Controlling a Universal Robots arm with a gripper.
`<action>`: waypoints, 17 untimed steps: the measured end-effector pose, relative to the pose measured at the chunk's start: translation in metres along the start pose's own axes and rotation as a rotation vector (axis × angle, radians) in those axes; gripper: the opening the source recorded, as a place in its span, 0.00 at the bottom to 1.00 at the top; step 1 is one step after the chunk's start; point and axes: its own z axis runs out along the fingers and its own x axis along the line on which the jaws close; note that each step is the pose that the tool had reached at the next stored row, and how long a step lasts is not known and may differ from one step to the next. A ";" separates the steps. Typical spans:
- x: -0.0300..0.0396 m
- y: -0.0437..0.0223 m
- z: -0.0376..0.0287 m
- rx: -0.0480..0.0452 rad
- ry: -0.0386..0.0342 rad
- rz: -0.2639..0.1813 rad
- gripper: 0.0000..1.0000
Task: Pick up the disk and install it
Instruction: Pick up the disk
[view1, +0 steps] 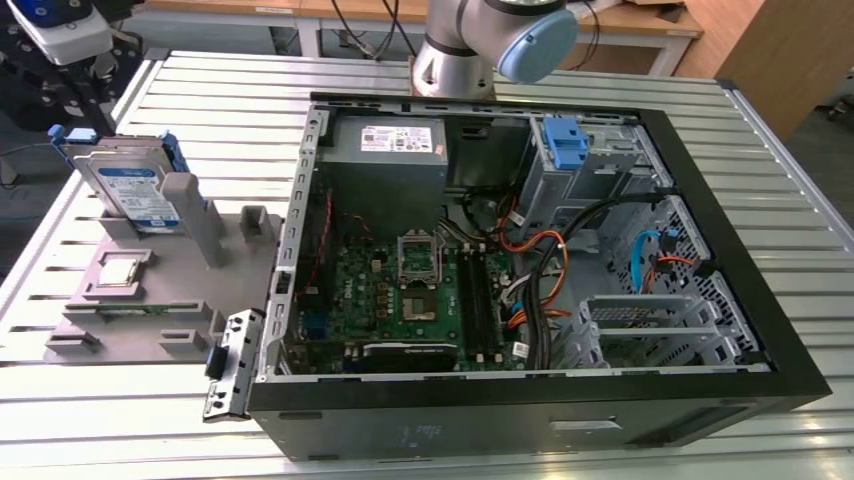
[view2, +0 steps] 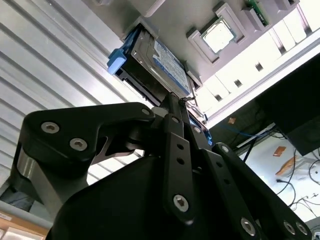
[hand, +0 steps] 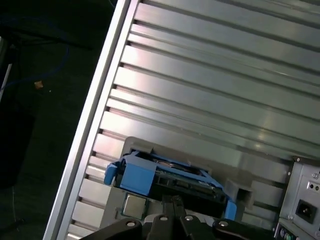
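The pincer (hand: 173, 201), tips drawn together, hangs close to the blue-framed disk (view1: 131, 188) standing upright in a grey holder (view1: 200, 300) on the desk (view1: 80, 430) beside an open computer case (view1: 467, 430).

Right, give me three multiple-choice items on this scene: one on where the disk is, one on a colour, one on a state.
1. Where is the disk?
A. In the case's drive bay.
B. Standing in the grey holder, at the exterior view's left of the computer case.
C. Flat on top of the power supply.

2. What colour is the carrier around the disk?
A. Red.
B. Green.
C. Blue.

3. How is the computer case?
A. Open, its motherboard showing.
B. Shut by a side panel.
C. Covered by a cloth.

Key:
1 B: the disk stands on edge in the holder, outside the case.
2 C: both wrist views show a bright blue frame.
3 A: the board lies in plain sight in the exterior view.
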 end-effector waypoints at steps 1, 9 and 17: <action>0.0000 0.0000 0.0001 0.0000 0.0005 -0.015 0.11; 0.0000 -0.0001 0.0007 -0.0023 0.0037 -0.128 0.11; 0.0000 -0.0001 0.0010 -0.0048 0.0061 -0.224 0.11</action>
